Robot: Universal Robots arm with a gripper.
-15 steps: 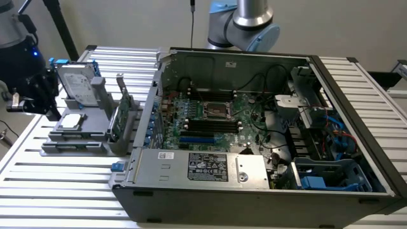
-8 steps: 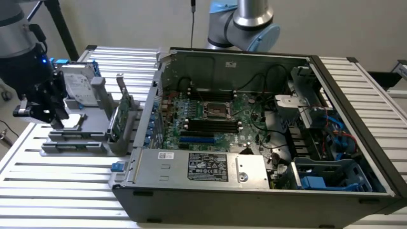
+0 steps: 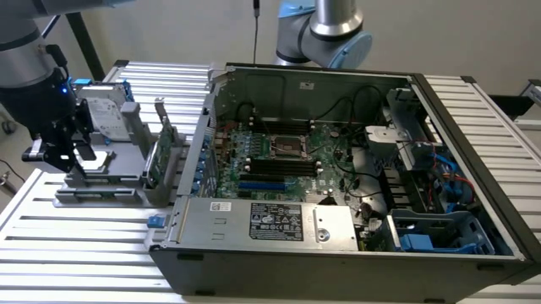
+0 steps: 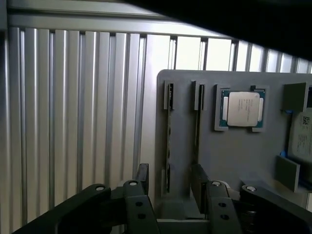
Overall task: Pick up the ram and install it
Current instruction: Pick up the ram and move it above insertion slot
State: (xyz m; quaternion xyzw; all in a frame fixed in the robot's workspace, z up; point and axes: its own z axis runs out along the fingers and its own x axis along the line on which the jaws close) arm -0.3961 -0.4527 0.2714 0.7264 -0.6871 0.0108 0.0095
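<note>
Black two-fingered gripper [image 4: 169, 179] hovering part open over a grey plastic parts holder [image 4: 234, 156], fingers straddling the thin narrow ram stick [image 4: 168, 141] standing edge-on in its slot, open black computer case [image 3: 253, 272] sitting beside.

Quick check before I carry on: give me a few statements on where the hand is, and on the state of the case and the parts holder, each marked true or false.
1. The hand is at the grey parts holder, outside the computer case. True.
2. The hand's fingers are shut tight. False: they stand apart in the wrist view.
3. The computer case is closed. False: it is open, and its motherboard is in plain sight.
4. A processor chip lies in a recess of the holder. True.
</note>
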